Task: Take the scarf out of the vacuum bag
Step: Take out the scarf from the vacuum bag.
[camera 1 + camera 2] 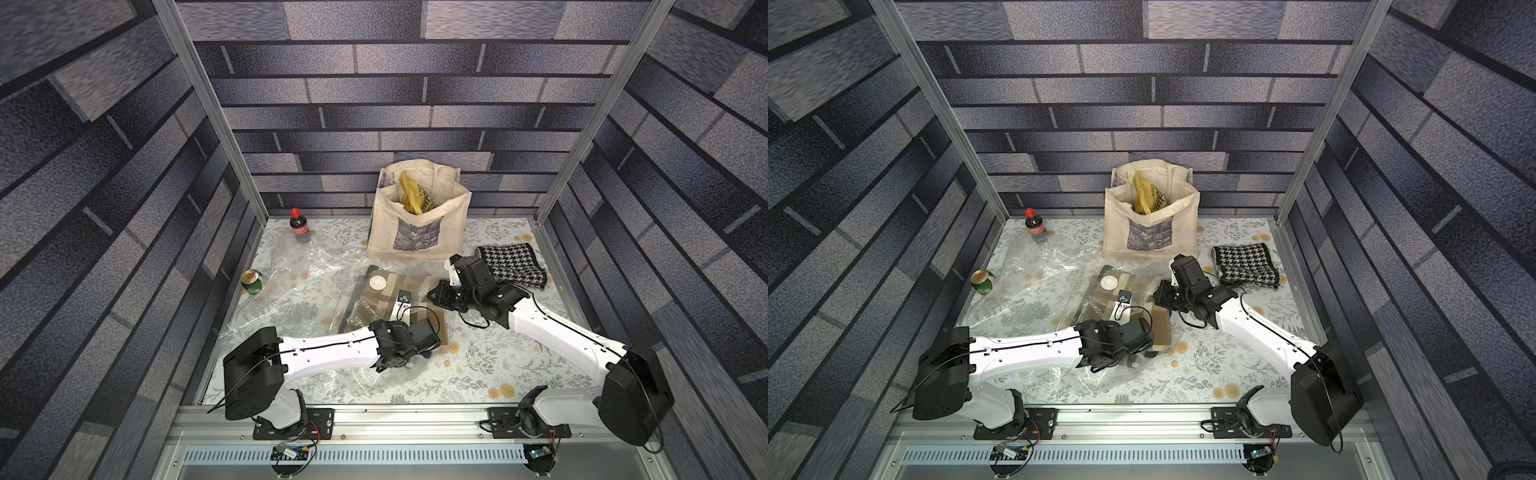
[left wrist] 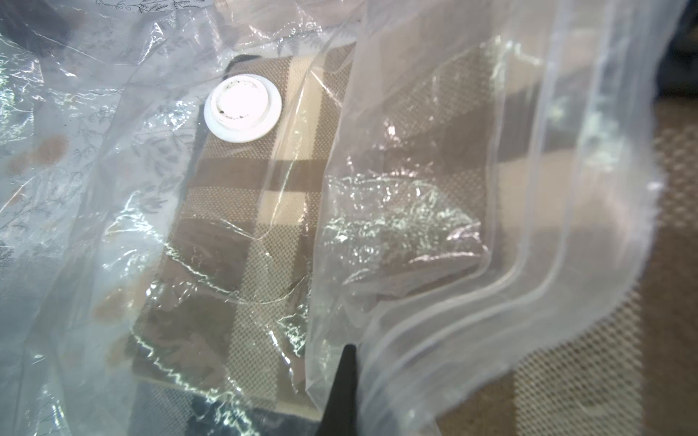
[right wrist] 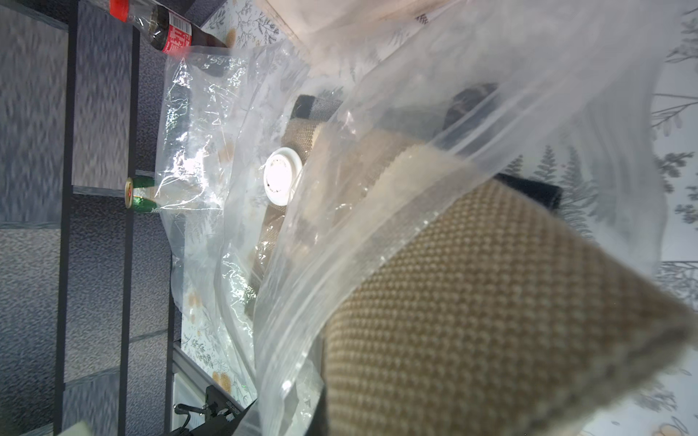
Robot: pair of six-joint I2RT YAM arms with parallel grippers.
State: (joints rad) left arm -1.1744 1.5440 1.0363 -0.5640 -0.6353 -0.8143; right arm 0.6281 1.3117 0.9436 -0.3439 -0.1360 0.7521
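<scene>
The vacuum bag (image 1: pixel 291 286) is clear crinkly plastic spread over the left and middle of the table, with its round white valve cap (image 1: pixel 377 283) facing up. Inside lies the scarf (image 1: pixel 368 305), brown and beige plaid knit. My left gripper (image 2: pixel 349 362) is shut on the bag's zip-strip edge (image 2: pixel 528 234) and holds that edge up off the scarf (image 2: pixel 241 211). My right gripper (image 1: pixel 435 293) reaches in at the bag's mouth from the right and is shut on a lifted corner of the scarf (image 3: pixel 472 302). Its fingers are hidden behind that knit.
A cream tote bag (image 1: pixel 419 226) holding a yellow plastic bag stands at the back. A black-and-white houndstooth cloth (image 1: pixel 513 264) lies at the back right. A cola bottle (image 1: pixel 300 226) and a green can (image 1: pixel 252 283) stand by the left wall, touching the plastic.
</scene>
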